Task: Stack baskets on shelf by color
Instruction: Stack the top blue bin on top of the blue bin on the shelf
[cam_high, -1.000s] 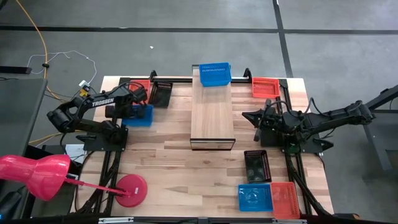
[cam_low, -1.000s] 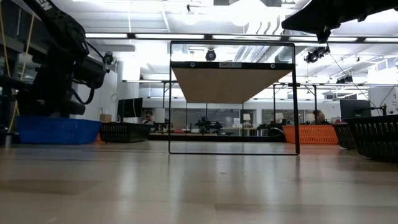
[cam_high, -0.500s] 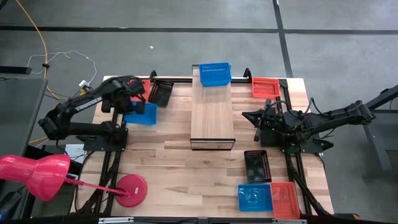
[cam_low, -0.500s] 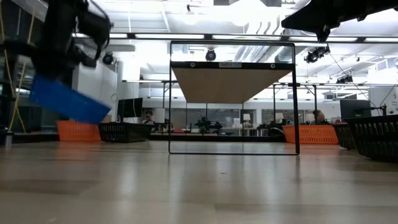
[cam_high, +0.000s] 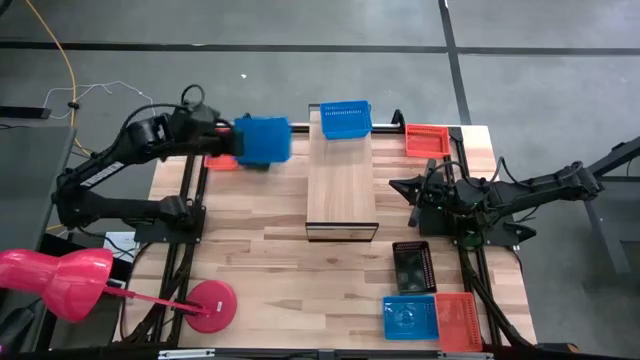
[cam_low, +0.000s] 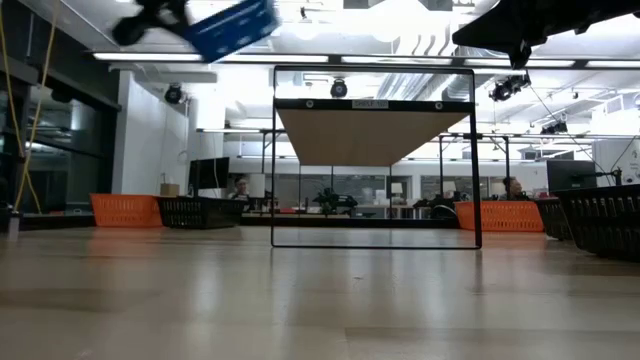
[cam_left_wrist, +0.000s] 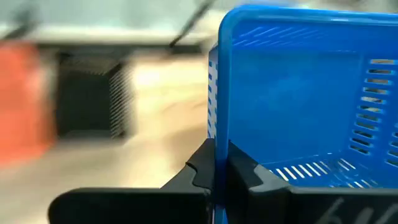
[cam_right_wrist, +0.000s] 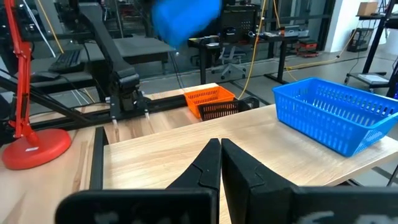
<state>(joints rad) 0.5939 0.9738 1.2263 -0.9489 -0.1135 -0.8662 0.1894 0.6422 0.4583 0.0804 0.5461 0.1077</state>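
Light-wood shelf (cam_high: 341, 185) across the middle of the plank table (cam_high: 260, 260), one blue basket (cam_high: 346, 119) already parked at its far end. Left gripper (cam_left_wrist: 215, 163) high in the air beside the shelf's far-left corner, clamped on the rim of a second blue basket (cam_high: 264, 141), tilted in the low view and well above the shelf top. Right gripper (cam_right_wrist: 220, 151) idle, fingers pressed together on nothing, hovering high by the right edge of the shelf. Elsewhere: red-orange basket (cam_high: 222, 160) and black basket (cam_low: 199, 211) at the far left, another red-orange one (cam_high: 427, 140) at the far right, and a black (cam_high: 412, 266), blue (cam_high: 410, 317) and red-orange (cam_high: 459, 320) trio near the front right. Main risk, judged from here: a one-wall pinch on a tilted, fast-swung basket, so possible slipping or twisting in the grip; also a corner catching the parked blue basket on descent and nudging it off the shelf's end instead of nesting inside.
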